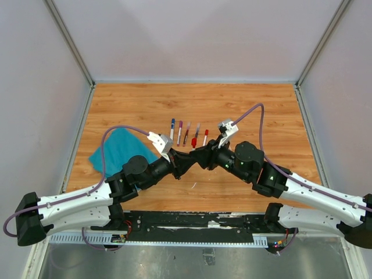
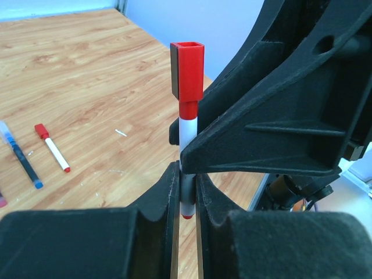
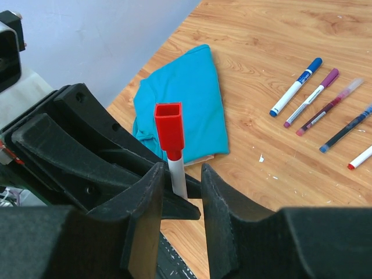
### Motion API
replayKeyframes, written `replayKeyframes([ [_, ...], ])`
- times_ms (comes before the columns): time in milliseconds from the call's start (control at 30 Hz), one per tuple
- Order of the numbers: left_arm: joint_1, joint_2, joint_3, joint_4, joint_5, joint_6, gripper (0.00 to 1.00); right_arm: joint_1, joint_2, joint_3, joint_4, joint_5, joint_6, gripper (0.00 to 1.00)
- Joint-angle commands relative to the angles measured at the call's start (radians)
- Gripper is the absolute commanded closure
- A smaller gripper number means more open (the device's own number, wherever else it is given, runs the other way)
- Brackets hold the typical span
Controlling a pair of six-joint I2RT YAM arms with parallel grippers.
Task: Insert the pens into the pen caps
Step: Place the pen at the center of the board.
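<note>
Left end effector (image 2: 186, 195) tight on red-capped pen (image 2: 187, 129); right end effector (image 3: 183, 173) agape around it.

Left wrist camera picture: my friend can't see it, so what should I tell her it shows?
The left claw pinches a white pen standing upright with a red cap on its top end, the other arm's black body close on its right. Behind, a red-capped pen and a blue-tipped pen lie on the wooden table.
</note>
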Motion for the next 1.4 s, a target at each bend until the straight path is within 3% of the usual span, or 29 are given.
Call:
replayKeyframes([
  [0, 0.004, -0.008, 0.006, 0.055, 0.007, 0.001, 0.99, 0.003, 0.008, -0.007, 0.031, -0.018, 0.01, 0.69],
  [133, 0.004, -0.012, 0.006, 0.06, 0.006, 0.006, 0.99, 0.001, 0.018, -0.01, 0.028, -0.025, 0.014, 0.75],
  [233, 0.004, -0.014, 0.001, 0.072, 0.016, 0.01, 0.97, 0.001, 0.029, -0.016, 0.037, -0.031, 0.008, 0.89],
  [333, 0.004, -0.021, -0.005, 0.077, 0.015, 0.009, 0.82, 0.001, 0.032, -0.022, 0.044, -0.018, -0.007, 0.99],
  [433, 0.004, -0.034, -0.012, 0.077, 0.0, 0.0, 0.64, 0.0, 0.023, -0.018, 0.025, 0.03, -0.039, 0.99],
  [633, 0.005, -0.075, -0.027, 0.051, -0.03, 0.0, 0.43, -0.052, 0.023, 0.019, -0.105, 0.126, -0.069, 0.95],
  [900, 0.021, -0.045, -0.012, -0.019, -0.115, 0.015, 0.3, -0.301, 0.133, 0.043, -0.254, -0.04, 0.021, 0.97],
  [1133, 0.19, -0.028, -0.059, 0.004, 0.0, -0.042, 0.26, -0.472, 0.259, 0.049, -0.294, -0.129, 0.102, 0.97],
  [1367, 0.273, -0.065, -0.051, -0.179, -0.128, -0.031, 0.13, -0.55, 0.456, 0.139, -0.387, -0.145, 0.104, 0.97],
])
